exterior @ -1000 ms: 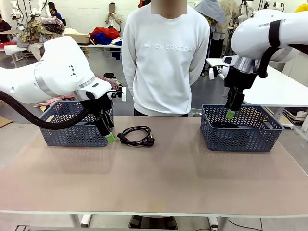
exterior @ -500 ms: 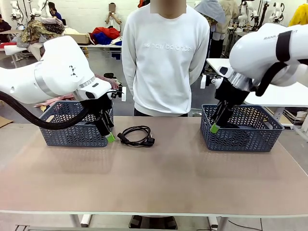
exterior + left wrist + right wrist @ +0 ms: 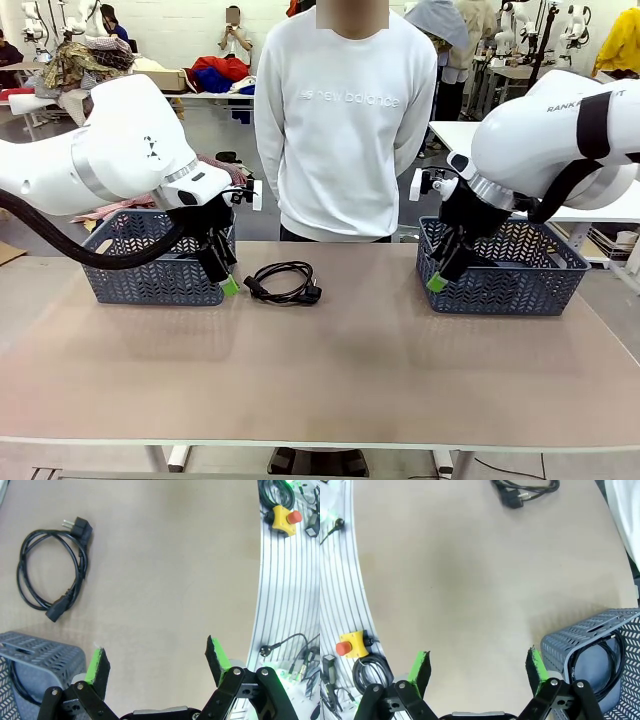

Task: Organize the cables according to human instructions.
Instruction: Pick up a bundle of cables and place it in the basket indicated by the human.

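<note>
One coiled black cable (image 3: 283, 283) lies on the table between the two baskets; its loop (image 3: 50, 575) lies well ahead of my left fingers, and its plug end (image 3: 522, 490) sits far ahead of my right ones. My left gripper (image 3: 228, 282) hangs open by the right front corner of the left basket (image 3: 140, 280), nothing between its green pads (image 3: 97, 666). My right gripper (image 3: 435, 281) is open and empty at the left front corner of the right basket (image 3: 520, 285). Another cable (image 3: 621, 662) lies inside that basket (image 3: 580, 640). A black cord (image 3: 15, 682) also shows in the left basket (image 3: 40, 647).
A person in a white sweatshirt (image 3: 345, 120) stands at the far edge, hands behind the back. A yellow box with a red stop button (image 3: 285, 516) and loose cords sit off the table's near side. Bare tabletop (image 3: 330, 370) stretches between and in front of the baskets.
My right arm has swung left from over the right basket, down to its left front corner. The left arm and the cable on the table have not moved.
</note>
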Robot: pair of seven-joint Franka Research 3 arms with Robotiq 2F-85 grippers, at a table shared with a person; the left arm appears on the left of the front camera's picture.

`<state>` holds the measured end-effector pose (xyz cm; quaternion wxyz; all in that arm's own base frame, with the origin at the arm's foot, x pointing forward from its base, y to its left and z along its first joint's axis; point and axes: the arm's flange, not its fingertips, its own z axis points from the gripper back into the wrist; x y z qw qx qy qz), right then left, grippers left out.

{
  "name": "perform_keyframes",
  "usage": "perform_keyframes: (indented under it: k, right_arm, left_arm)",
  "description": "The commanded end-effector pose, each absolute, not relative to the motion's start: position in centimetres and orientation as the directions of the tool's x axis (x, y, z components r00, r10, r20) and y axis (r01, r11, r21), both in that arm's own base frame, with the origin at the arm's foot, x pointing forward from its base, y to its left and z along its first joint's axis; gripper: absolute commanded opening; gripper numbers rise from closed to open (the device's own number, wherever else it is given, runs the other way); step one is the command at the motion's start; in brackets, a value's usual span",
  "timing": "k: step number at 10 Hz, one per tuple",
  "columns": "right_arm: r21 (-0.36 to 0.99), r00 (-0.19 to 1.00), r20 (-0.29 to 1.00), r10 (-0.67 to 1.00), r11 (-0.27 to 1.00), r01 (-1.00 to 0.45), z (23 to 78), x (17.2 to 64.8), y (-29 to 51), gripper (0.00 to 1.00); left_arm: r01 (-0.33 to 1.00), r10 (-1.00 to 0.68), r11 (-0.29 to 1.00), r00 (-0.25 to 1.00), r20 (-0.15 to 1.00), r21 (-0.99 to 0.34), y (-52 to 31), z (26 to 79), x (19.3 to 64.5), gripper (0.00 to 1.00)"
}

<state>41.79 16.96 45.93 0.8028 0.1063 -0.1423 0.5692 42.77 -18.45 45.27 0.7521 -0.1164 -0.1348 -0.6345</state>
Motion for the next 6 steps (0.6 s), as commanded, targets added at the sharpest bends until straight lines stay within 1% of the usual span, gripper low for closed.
perform_keyframes:
  k: [1,6]
  right_arm:
    - [0.011,0.314,0.349,0.883,0.331,-0.944,46.32,41.98,16.94,1.0]
    - [0.011,0.314,0.349,0.883,0.331,-0.944,46.32,41.98,16.94,1.0]
  left_arm:
    - [0.985,-0.923,0.173,0.162,0.349,0.001,-18.23,45.37,42.64,1.0]
    - [0.985,-0.923,0.173,0.162,0.349,0.001,-18.23,45.37,42.64,1.0]
